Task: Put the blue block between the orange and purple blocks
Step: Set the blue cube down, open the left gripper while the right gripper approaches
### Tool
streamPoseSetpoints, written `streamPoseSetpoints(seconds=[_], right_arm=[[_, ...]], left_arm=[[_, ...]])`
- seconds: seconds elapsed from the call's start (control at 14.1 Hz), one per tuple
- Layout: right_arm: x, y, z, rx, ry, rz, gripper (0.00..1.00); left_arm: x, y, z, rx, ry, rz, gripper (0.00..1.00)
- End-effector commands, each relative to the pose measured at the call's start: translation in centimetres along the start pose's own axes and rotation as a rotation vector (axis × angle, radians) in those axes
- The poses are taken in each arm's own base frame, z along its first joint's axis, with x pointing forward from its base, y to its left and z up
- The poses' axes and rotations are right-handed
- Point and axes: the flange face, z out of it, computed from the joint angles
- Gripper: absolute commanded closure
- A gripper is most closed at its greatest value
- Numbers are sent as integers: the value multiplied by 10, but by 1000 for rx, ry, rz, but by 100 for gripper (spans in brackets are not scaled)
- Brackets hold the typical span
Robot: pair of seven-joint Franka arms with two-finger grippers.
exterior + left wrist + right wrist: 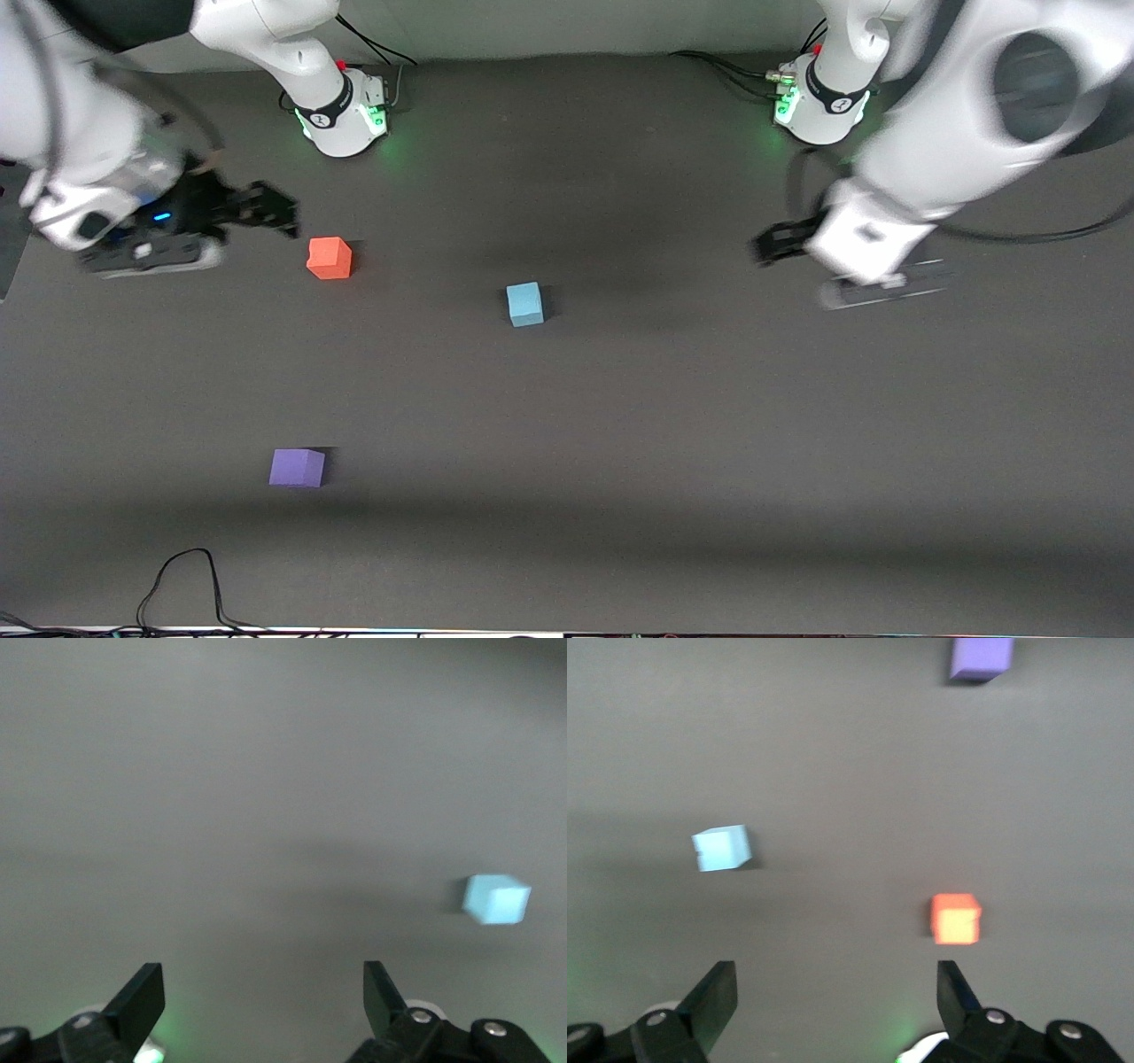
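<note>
Right hand (266,213) hangs with fingers spread and empty above the worktop (709,425), the orange block (329,258) just beside it. Blue block (525,304) sits mid-worktop, apart from both hands, nothing around it. Purple block (297,467) lies well off, nearest the front camera. Left hand (769,244), likewise spread and empty, hovers toward its own end.
</note>
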Motion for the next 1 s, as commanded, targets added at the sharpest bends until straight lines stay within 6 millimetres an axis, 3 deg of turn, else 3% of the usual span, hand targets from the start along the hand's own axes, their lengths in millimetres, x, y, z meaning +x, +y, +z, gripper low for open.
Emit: streamPoseSetpoints(seconds=[0.0,0.21,0.36,0.57,0.78,0.93], right_arm=[[-33,-71,0,11,-7,42,0],[-57,-126,11,24,-2,87,0],[-68,-159,32,2,-17,72,0],[-76,-198,75,-42,-34,9,0],[-70,-205,116,-38,-24,-7,0],[-68,-209,155,-37,-2,-16,0]], left_arm=[[-2,-71,-11,-15,-41,63,0],[7,-132,-18,-26,-28,99,0],[12,-155,-22,-7,-4,103,0],[16,-159,-21,25,29,99,0],[19,-158,-25,48,65,103,0],[21,-158,-29,44,80,104,0]])
